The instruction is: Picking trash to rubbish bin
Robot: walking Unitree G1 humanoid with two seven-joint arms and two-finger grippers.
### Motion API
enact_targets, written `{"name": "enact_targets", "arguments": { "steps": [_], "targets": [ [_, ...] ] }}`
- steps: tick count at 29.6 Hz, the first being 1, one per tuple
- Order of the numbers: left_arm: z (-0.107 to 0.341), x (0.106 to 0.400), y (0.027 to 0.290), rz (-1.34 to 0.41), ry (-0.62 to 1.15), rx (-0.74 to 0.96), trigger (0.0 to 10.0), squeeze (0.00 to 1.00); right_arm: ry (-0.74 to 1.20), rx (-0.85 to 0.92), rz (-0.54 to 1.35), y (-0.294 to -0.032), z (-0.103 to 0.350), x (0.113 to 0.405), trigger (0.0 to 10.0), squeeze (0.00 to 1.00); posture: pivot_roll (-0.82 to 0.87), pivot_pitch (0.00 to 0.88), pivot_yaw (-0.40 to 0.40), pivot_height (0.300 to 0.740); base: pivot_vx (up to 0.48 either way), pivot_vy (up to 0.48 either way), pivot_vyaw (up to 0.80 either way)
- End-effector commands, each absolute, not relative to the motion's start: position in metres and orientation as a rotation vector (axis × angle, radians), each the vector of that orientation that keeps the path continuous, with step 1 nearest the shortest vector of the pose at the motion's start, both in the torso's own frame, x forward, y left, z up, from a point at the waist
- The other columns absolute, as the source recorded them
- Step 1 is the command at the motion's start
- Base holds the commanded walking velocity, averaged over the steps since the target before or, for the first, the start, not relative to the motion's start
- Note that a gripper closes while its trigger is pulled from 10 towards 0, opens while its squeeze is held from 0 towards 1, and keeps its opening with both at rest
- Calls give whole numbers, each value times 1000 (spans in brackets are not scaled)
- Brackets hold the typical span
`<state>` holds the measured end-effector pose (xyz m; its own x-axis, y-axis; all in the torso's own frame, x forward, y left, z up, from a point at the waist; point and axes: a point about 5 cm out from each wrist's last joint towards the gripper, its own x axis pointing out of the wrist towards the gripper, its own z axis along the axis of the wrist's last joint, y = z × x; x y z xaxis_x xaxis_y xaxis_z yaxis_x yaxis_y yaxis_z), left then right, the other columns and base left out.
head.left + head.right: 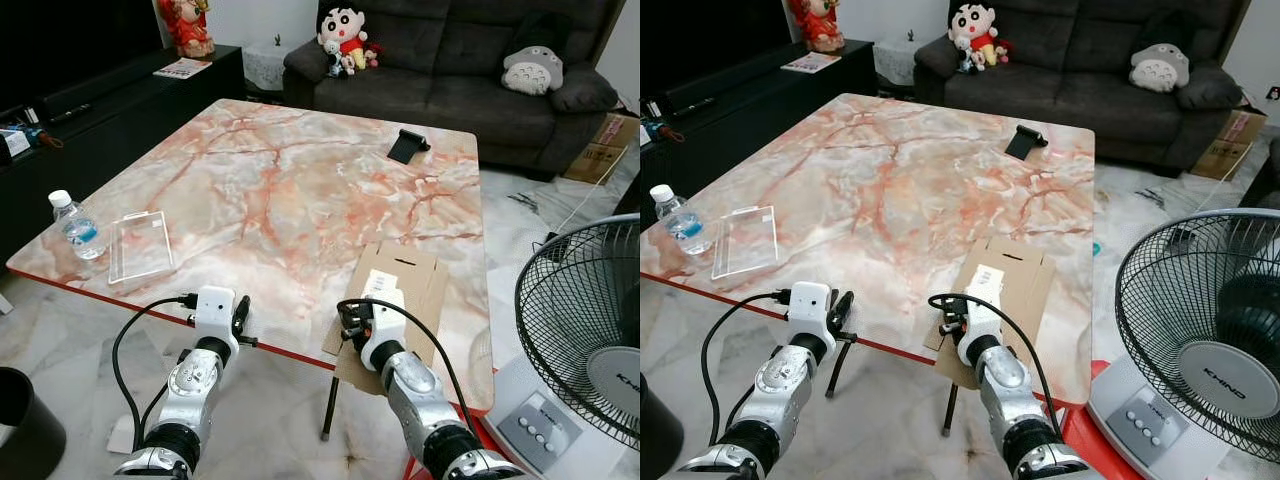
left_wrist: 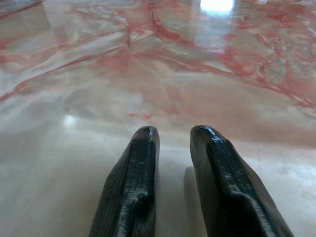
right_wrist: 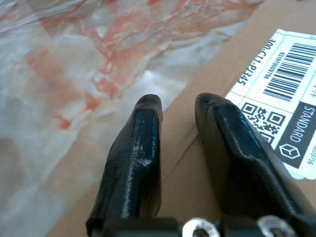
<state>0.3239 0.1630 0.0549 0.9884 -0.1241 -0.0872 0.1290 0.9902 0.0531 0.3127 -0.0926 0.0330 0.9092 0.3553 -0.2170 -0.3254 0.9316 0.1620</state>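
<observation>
My right tool point(image 3: 175, 106), fingers slightly parted, hovers over flattened cardboard point(image 1: 415, 280); left tool point(image 2: 173, 136), likewise parted, hovers at the tabletop's point(image 1: 290, 180) 6 o'clock edge.

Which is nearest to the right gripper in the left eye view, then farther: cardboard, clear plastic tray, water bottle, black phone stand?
From the right gripper:
1. Cardboard, directly under it at the table's near edge.
2. Clear plastic tray, toward the robot's left.
3. Water bottle, just beyond the tray, and black phone stand, far side: too close to call.

Bright, even light | glare on marble table point(image 2: 217, 6) — sharp, wrist foreground soft
</observation>
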Motion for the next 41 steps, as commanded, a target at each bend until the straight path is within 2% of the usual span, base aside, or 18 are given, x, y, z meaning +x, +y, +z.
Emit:
{"name": "enact_targets", "arguments": {
  "steps": [1,6,9,16,22,31,34,41],
  "targets": [
    [57,325,162,-137,76,59,10000,0,278,118,324,-105,22,305,10000,0,18,0,-21,740,0,0,0],
    [56,324,161,-141,79,58,10000,0,271,112,318,-112,19,300,10000,0,18,0,-21,740,0,0,0],
    [54,323,160,-150,83,56,10000,0,249,103,293,-126,14,289,10000,0,-1,0,-17,740,0,0,0],
    [54,323,158,-156,84,54,10000,0,187,91,299,-129,22,285,10000,0,-6,0,-17,740,0,0,0],
    [55,323,159,-156,79,52,10000,0,115,102,318,-124,38,289,10000,0,-6,0,-18,740,0,0,0],
    [60,325,158,-160,55,47,10000,0,-77,159,384,-102,90,308,10000,0,-4,0,-18,740,0,0,0],
    [60,325,158,-160,49,45,10000,0,-79,170,379,-100,92,313,10000,0,-3,0,-18,740,0,0,0],
    [63,326,157,-144,22,43,10000,0,50,156,300,-100,70,322,10000,0,13,0,-16,740,0,0,0]
  ]
}}
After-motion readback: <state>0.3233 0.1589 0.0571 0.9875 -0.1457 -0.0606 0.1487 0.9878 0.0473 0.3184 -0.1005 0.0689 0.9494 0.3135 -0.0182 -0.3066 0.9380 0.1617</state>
